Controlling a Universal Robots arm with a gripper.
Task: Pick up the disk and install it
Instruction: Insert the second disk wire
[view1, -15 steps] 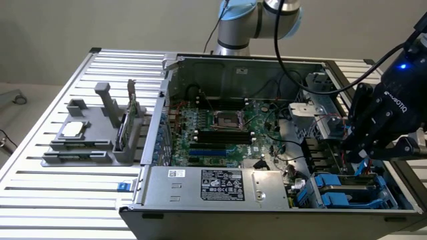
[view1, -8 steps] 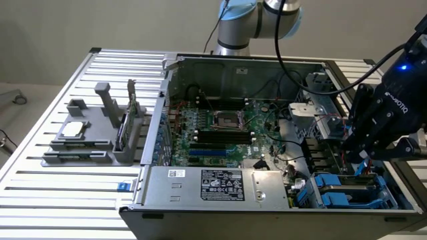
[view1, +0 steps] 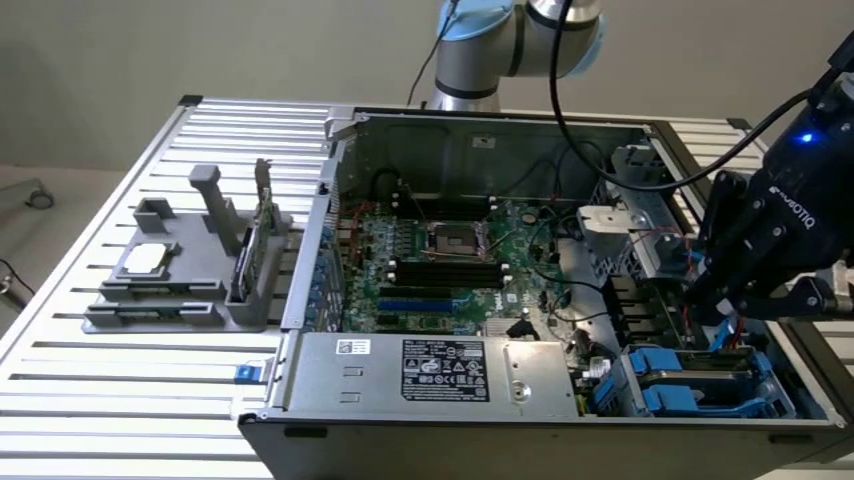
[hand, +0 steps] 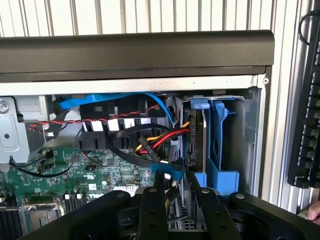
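Disk (hand: 204, 145) stands on edge in the blue bay at the case's near right corner (exterior view), looking rigid, fairly heavy, best held by its carrier. Gripper (hand: 176, 192) hovers beside it, fingers (hand: 152, 210) part-open, apparently empty.

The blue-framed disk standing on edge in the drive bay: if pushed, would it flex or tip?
The disk looks like a rigid slab, so it probably won't flex. On edge it might tip, but the blue carrier and the bay wall beside it likely hold it upright.
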